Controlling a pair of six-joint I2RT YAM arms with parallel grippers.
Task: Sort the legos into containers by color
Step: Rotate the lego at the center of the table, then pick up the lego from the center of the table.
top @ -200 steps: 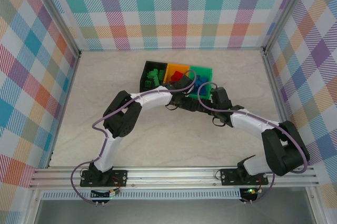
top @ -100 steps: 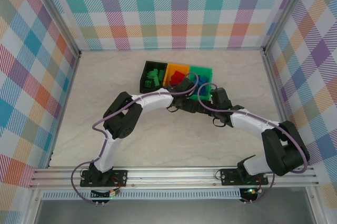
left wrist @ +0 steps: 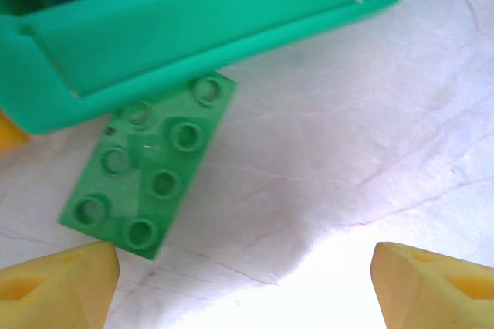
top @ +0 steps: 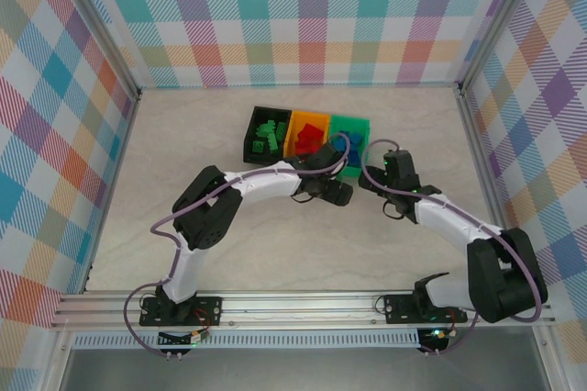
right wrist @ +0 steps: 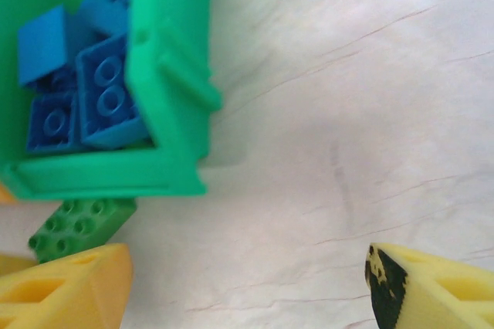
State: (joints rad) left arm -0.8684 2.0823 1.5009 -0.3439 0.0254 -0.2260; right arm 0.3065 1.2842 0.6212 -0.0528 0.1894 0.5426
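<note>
In the overhead view, three bins stood in a row on the pale table (top: 183,134), a little above the middle of the frame: the black bin (top: 251,134) on the left, the orange bin (top: 294,145) in the middle and the green bin (top: 351,118) on the right. Green legos (top: 269,134) lay in the black bin, red legos (top: 310,132) in the orange one, and blue legos (right wrist: 100,89) in the green one.

The left gripper (left wrist: 245,292) hung over the table just below the green bin. Its jaws were wide apart with nothing between them, and its yellow fingertips (left wrist: 54,290) sat in the two lower corners of its wrist view. In the left half of that view, one loose green brick (left wrist: 150,167) lay flat on the table with its studs up, tilted on a diagonal. Its upper end ran under the overhanging rim of the green bin, and whether it touched the bin wall could not be told. Its lower end lay just above the lower-left fingertip.

The right gripper (right wrist: 247,290) hovered over bare table to the right of the green bin. Its jaws were also spread and empty, one finger in each lower corner of its wrist view; the lower-right finger had a dark face. In that view the green bin filled the upper left. The same green brick showed at the lower left, just under the bin's near corner and right above the left fingertip.
</note>
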